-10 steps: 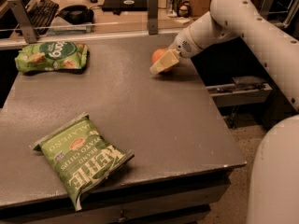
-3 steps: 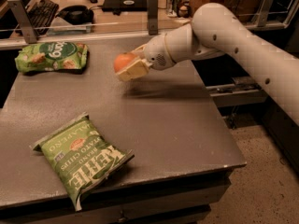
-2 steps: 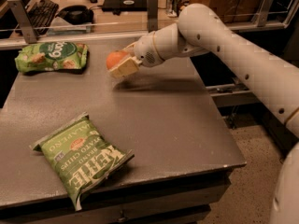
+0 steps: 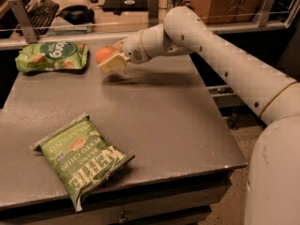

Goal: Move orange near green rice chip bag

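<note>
The orange (image 4: 104, 54) is a small round fruit held in my gripper (image 4: 110, 60), above the far left part of the grey table (image 4: 154, 121). The gripper is shut on it, pale fingers (image 4: 114, 63) around its right and lower side. The green rice chip bag (image 4: 51, 56) lies flat at the table's far left corner, just left of the orange, a small gap between them. My white arm (image 4: 220, 55) reaches in from the right.
A green jalapeño Kettle chip bag (image 4: 82, 157) lies at the front left of the table. Behind the table stand a rail with metal posts (image 4: 153, 3), a keyboard (image 4: 40, 9) and a desk. The table's right edge drops to the floor (image 4: 234, 200).
My gripper has carried the orange leftward across the far side of the table, from the right-centre to just beside the green rice chip bag. Both bags have not moved.
</note>
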Tool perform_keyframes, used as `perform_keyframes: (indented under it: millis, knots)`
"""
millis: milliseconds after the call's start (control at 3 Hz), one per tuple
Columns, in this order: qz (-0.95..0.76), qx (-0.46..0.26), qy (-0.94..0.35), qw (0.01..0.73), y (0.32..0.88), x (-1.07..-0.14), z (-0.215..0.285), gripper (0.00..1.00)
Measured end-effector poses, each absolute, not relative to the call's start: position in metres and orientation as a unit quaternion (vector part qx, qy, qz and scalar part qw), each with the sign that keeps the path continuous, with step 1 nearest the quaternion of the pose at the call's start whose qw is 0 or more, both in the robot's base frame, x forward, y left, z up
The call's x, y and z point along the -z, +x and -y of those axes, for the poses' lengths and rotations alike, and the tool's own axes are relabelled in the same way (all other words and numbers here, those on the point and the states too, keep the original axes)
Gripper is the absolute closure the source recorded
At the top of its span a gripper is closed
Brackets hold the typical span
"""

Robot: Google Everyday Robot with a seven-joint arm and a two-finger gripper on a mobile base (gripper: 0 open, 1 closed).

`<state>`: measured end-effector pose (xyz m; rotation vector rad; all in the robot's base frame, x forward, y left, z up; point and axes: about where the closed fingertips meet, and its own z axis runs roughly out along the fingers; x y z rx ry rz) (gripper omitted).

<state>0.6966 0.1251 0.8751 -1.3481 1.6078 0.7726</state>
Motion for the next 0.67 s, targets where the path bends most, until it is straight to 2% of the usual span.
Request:
perform_keyframes:
  millis: [333, 667]
  knots:
    - [-0.633, -0.335, -0.536, 0.448, 0.696, -0.881, -0.148, 1.0]
    - [-0.626, -0.352, -0.535, 0.444, 0.693, -0.872, -0.171, 0.82]
